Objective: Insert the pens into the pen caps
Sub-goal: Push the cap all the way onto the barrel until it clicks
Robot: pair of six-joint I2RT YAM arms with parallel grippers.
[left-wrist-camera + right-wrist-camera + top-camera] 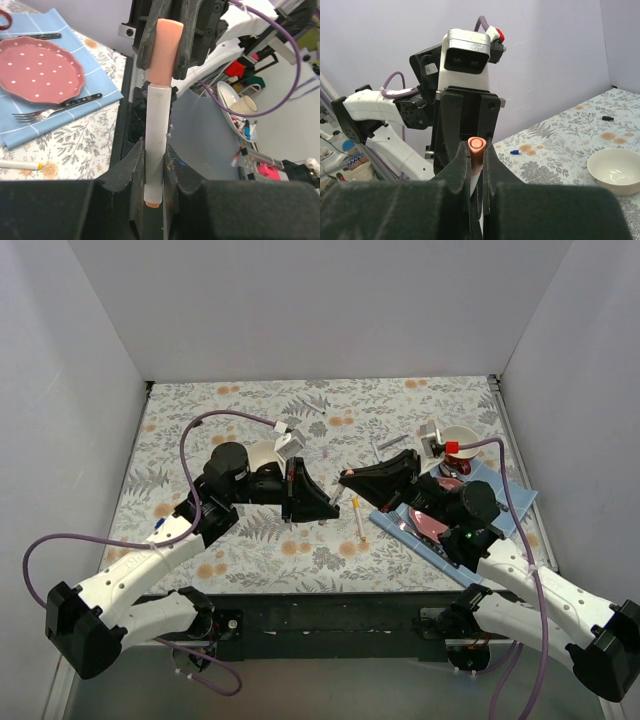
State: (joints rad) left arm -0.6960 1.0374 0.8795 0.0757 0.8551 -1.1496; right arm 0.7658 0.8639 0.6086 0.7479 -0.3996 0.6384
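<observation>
My left gripper (156, 176) is shut on a pen (159, 135), a white barrel with an orange end showing below the fingers. The barrel's far end sits in the mouth of an orange-pink pen cap (167, 50), and my right gripper (476, 155) is shut on that pen cap (476, 149). From above, the left gripper (334, 505) and the right gripper (345, 478) meet tip to tip over the middle of the cloth. A second pen (357, 520) with a yellow end lies flat just right of them. A small blue piece (515, 151) lies on the cloth further left.
A pink dotted plate (40, 70) and a fork (55, 109) rest on a blue napkin (515, 490) under the right arm. A white bowl (262, 455) sits by the left arm, and a white dish (458, 433) stands at the back right. White walls ring the floral cloth (250, 540).
</observation>
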